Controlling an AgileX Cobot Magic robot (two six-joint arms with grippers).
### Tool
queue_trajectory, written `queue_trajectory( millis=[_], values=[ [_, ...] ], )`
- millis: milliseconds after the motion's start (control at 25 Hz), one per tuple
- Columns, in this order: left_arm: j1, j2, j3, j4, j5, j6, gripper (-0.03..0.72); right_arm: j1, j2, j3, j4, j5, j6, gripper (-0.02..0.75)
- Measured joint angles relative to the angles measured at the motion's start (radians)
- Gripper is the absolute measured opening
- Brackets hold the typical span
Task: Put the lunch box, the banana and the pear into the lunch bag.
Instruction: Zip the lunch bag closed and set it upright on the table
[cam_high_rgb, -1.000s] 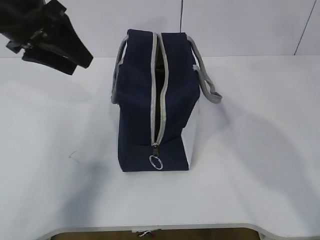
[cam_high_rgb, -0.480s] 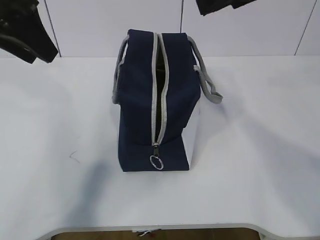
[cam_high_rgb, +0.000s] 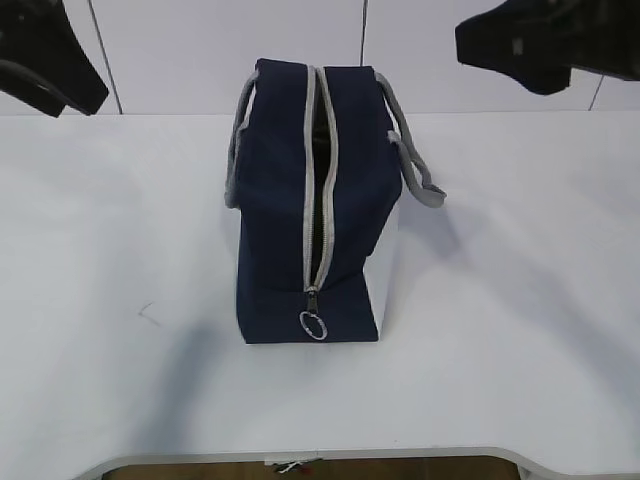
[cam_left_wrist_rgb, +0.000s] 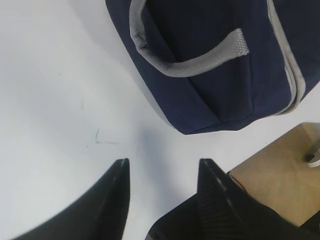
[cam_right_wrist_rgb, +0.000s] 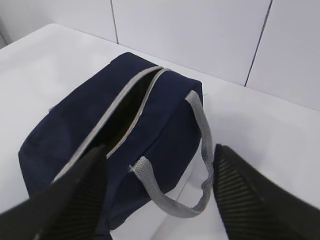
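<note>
Since a second ago, the left arm has shifted slightly further into the upper left corner of the exterior view, and the right arm has come in at the upper right. From that view, the large navy-blue fabric lunch bag (cam_high_rgb: 312, 205) with white lower side panels stands upright mid-table, its grey zipper (cam_high_rgb: 320, 180) parted along the top, the ring pull (cam_high_rgb: 312, 325) hanging at the near end. No lunch box, banana or pear lies on the white table (cam_high_rgb: 120, 300); whether they are already inside I cannot tell, since the opening is a dark slit. Both grippers show only as black shapes at the frame edge.

Seen from the left wrist, the left gripper (cam_left_wrist_rgb: 161, 180) hangs over bare tabletop near the bag's corner, its two tapered black fingers spread apart with nothing between them. One grey woven handle (cam_left_wrist_rgb: 200, 60) lies slack against the soft cloth side.

Seen from the right wrist, the right gripper (cam_right_wrist_rgb: 160, 200) sits above the bag, its ribbed pads wide apart and empty. The zipper mouth gapes below; the interior looks dark with a dull olive patch I cannot identify. The second handle droops over the near side, probably because the fabric gives no support.
</note>
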Motion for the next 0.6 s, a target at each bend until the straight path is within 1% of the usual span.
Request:
queue_trajectory(
  millis=[120,200,280,440,520,600],
  values=[
    [0.000,0.000,0.000,-0.004,0.000,0.000,0.326,0.014,0.002,0.005,0.005,-0.004,-0.072,0.520],
    [0.000,0.000,0.000,-0.006,0.000,0.000,0.323,0.058,0.008,0.036,0.007,-0.036,-0.138,0.507],
    [0.000,0.000,0.000,-0.006,0.000,-0.004,0.321,0.130,0.011,0.088,0.007,-0.087,-0.204,0.496],
    [0.000,0.000,0.000,-0.006,0.000,-0.008,0.320,0.302,0.030,0.204,0.022,-0.200,-0.241,0.489],
    [0.000,0.000,0.000,-0.006,0.000,-0.008,0.320,0.347,0.057,0.241,0.094,-0.217,-0.241,0.489],
    [0.000,0.000,0.000,-0.006,0.000,-0.008,0.320,0.358,0.097,0.270,0.234,-0.228,-0.238,0.489]
  ],
)
